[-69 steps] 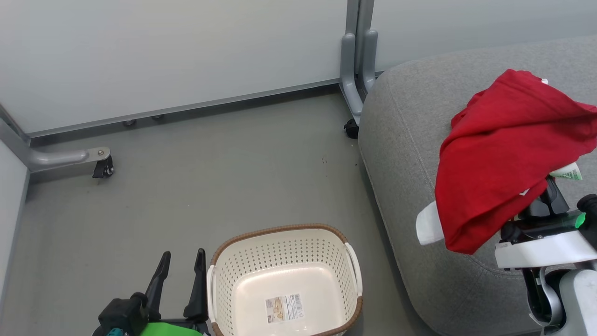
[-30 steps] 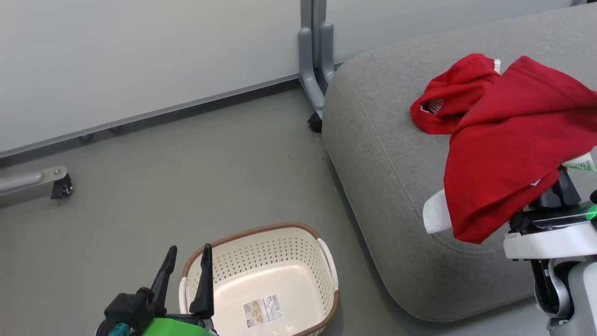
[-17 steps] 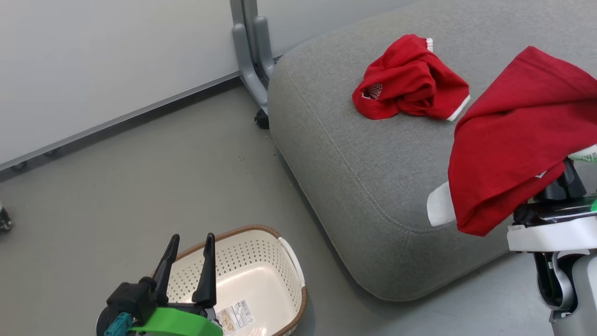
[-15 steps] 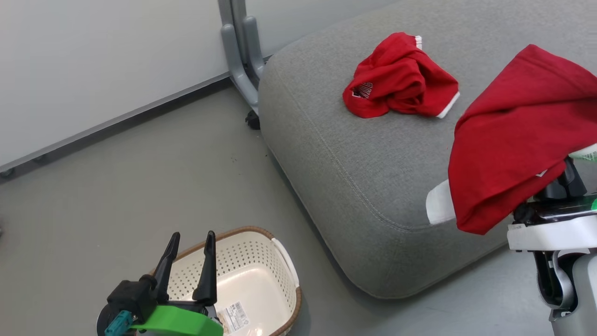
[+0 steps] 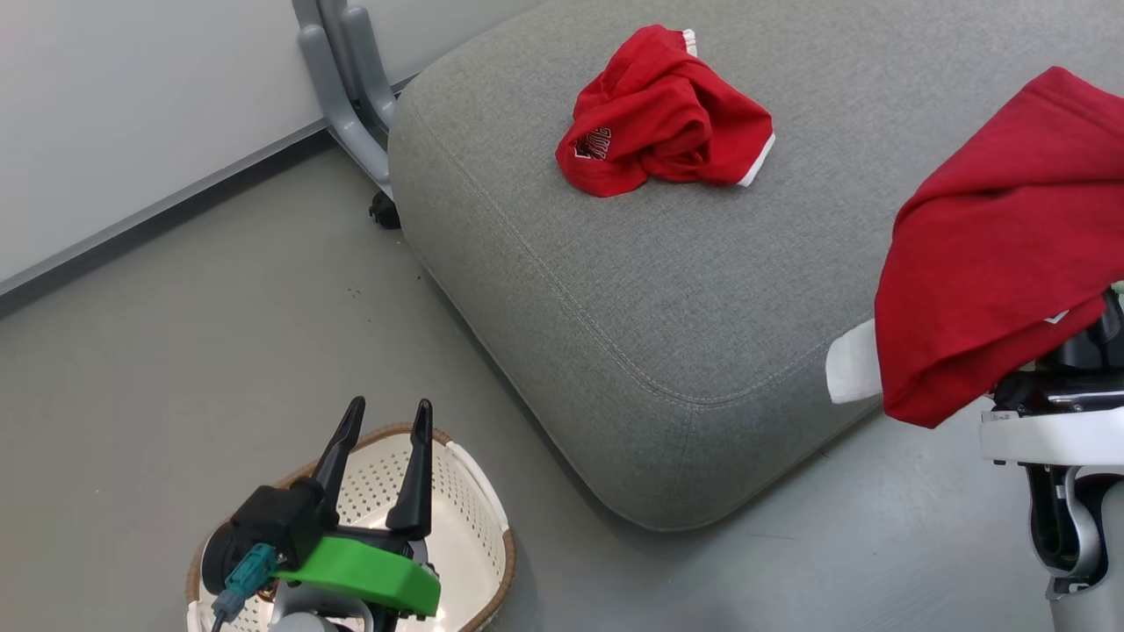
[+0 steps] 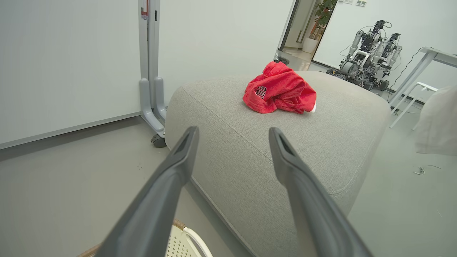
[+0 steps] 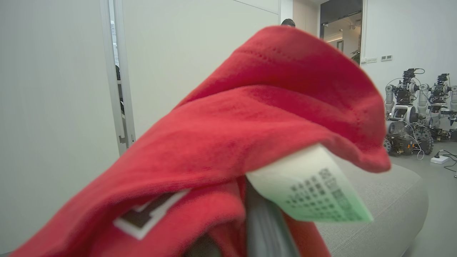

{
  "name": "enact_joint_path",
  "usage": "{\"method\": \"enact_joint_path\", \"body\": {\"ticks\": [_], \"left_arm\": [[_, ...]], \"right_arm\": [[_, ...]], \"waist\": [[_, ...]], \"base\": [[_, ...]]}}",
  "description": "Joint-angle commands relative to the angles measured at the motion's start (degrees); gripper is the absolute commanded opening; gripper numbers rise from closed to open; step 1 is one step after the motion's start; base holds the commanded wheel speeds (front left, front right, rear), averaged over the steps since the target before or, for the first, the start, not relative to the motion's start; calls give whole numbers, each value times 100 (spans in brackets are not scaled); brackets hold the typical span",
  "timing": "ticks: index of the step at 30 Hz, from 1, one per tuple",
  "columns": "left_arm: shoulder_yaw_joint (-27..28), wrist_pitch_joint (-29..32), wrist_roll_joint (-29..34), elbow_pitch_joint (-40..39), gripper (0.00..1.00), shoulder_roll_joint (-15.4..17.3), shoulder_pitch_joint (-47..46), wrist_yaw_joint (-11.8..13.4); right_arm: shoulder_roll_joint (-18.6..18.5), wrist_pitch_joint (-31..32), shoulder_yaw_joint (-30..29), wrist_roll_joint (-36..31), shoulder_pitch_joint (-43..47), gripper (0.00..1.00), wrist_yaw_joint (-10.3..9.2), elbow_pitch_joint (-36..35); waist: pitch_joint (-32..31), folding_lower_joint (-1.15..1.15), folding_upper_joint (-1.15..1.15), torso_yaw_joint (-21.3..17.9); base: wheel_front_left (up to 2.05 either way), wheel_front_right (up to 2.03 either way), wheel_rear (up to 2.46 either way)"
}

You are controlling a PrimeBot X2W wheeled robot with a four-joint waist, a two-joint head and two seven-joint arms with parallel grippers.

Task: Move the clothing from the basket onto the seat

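Because a red draped garment hangs right over it, we can make out little of the right gripper. The head view shows only its dark base under the cloth, at the near right edge of the seat. In the right wrist view the draped garment covers most of the frame, and one grey finger pokes out beneath it. The jaws pinch the cloth.

A pale printed label dangles from the fabric (its print is too blurred to read), and a white panel sticks out on the left side of the bundle. The garment's right side is cut off by the frame.

The second piece of clothing, a crumpled garment, lies on the far part of the seat, well apart from the held one. Its dark-outlined lettering is folded and only partly legible.

The left gripper is at the near left, directly over the basket, with its fingers spread wide and nothing between them. A green wrist band and the frame's bottom edge hide most of the basket, including its floor. Only a scrap of its rim shows in the left wrist view, where the left gripper frames the seat.
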Motion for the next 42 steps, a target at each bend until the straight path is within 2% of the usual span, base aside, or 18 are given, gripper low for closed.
{"method": "enact_joint_path", "body": {"ticks": [1, 12, 22, 29, 42], "left_arm": [[-15, -1, 16, 11, 100, 27, -100, -14], [-51, -1, -19, 31, 100, 27, -139, -14], [8, -1, 15, -65, 100, 27, 61, -14], [-156, -1, 278, -138, 100, 31, -385, -14], [-490, -1, 595, -210, 100, 33, -1469, -14]], "right_arm": [[12, -18, -40, -10, 26, 0, -8, -41], [17, -18, -80, -47, -65, 0, -8, -36], [-321, -19, 111, -40, -518, 0, -8, -1], [-558, -18, -224, 172, -1535, 0, -8, -194], [-1471, -18, -838, 243, -3725, 0, -8, 82]], "waist": [[60, 0, 0, -54], [54, 0, 0, -52], [174, 0, 0, -104], [1010, 0, 0, 98], [2632, 0, 0, 802]], "base": [[0, 0, 0], [0, 0, 0], [0, 0, 0], [0, 0, 0], [0, 0, 0]]}}
